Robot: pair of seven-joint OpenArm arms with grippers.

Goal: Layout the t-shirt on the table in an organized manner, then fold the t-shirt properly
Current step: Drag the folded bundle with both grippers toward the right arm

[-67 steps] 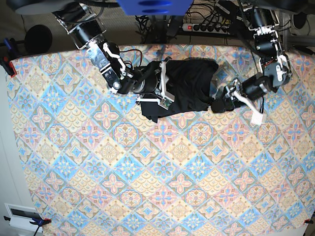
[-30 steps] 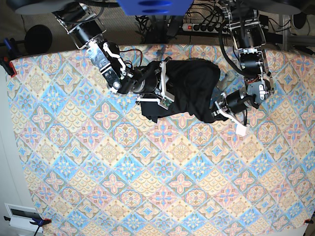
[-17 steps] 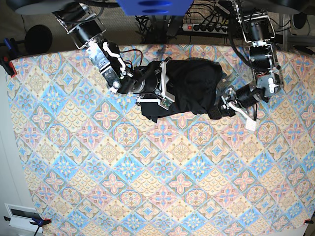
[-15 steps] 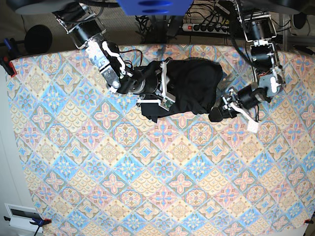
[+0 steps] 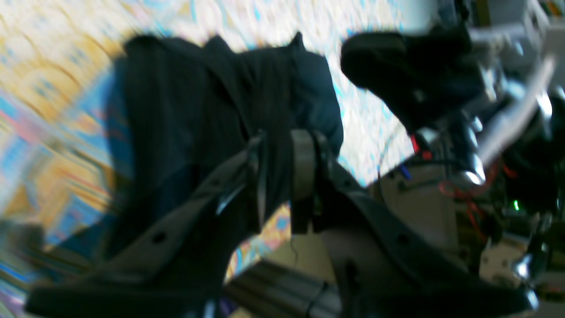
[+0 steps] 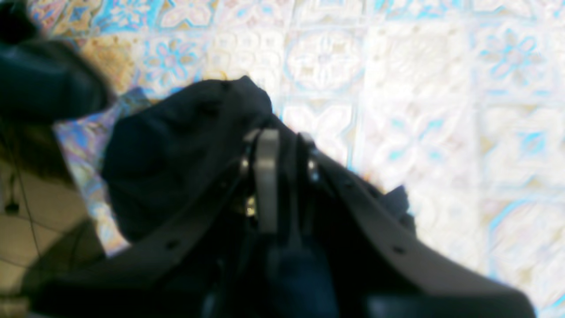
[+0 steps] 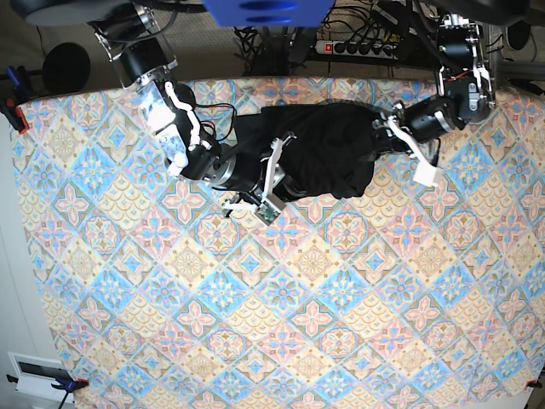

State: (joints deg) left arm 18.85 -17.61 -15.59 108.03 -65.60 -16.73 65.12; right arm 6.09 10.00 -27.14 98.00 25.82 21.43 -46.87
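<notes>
Both wrist views show fingers (image 5: 304, 176) pinching the t-shirt (image 7: 328, 149).

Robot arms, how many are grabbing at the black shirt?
2. The right gripper bites the t-shirt at its left edge in the base view; the left gripper is at its right edge.

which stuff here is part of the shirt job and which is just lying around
Job: t-shirt, table, left hand, right hand.
Lying about: power strip and cables behind the table, clamp at the table edge.
</notes>
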